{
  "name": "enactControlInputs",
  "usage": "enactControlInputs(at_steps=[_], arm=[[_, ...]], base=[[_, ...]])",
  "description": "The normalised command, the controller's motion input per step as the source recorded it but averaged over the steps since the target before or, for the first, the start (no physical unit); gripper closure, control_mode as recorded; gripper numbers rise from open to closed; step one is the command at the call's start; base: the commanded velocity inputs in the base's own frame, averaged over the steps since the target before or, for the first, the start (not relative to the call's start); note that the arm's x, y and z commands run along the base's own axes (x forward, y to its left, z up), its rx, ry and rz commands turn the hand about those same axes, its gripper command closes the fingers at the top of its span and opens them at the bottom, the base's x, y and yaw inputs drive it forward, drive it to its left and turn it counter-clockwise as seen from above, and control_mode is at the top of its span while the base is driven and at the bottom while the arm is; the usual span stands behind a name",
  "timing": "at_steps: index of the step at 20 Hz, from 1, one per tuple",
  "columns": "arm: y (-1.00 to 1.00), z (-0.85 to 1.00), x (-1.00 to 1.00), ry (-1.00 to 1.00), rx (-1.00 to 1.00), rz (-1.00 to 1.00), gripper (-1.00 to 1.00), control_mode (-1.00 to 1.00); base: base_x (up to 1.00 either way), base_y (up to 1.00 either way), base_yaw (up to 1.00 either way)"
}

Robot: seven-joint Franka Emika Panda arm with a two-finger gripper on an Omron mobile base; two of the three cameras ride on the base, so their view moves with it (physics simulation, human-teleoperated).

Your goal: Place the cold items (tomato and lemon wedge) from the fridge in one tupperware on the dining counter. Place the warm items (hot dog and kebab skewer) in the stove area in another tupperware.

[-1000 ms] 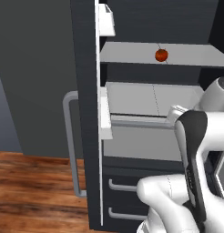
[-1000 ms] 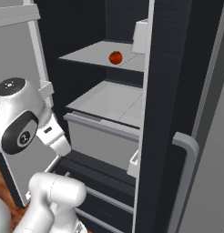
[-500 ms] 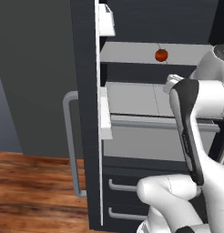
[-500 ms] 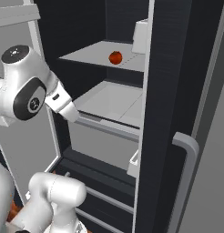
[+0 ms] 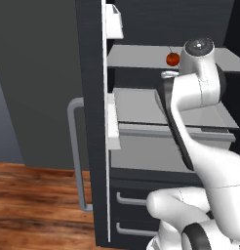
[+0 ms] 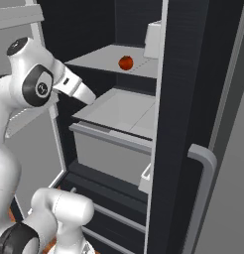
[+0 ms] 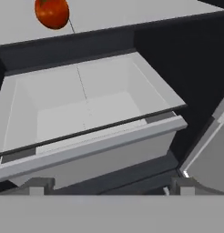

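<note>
The tomato (image 5: 173, 59) (image 6: 126, 62) (image 7: 52, 12), round and bright red, sits on a light grey shelf inside the open fridge (image 5: 90, 97) (image 6: 183, 74). My gripper (image 7: 109, 187) is open, its two fingertips wide apart with nothing between them. It points at the pulled-out drawer, and the tomato lies above and to the left in the hand view. In the right base view my hand (image 6: 82, 92) hangs in front of the shelves, below and left of the tomato. The lemon wedge, hot dog, kebab skewer and tupperware are out of view.
A light grey drawer (image 5: 166, 146) (image 6: 114, 144) (image 7: 86, 109) stands pulled out below the tomato's shelf. White door bins (image 5: 113, 14) (image 6: 152, 39) hang on the door edges. Grey bar handles (image 5: 75, 146) (image 6: 206, 163) flank the opening. Two dark lower drawers (image 5: 136, 200) sit above the wood floor (image 5: 39, 195).
My arm has risen and swung forward toward the fridge shelves, lifting the hand above the level of the drawer. The tomato and the fridge have not moved.
</note>
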Motion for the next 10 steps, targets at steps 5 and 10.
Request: enactControlInputs(at_steps=[5,10], arm=[[-0.35,0.1,0.4,-0.18,-0.04,0.11,-1.0,-1.0],[-0.41,0.21,0.26,-0.1,0.05,0.11,-1.0,-1.0]], base=[[0.0,0.0,0.0],[0.0,0.0,0.0]])
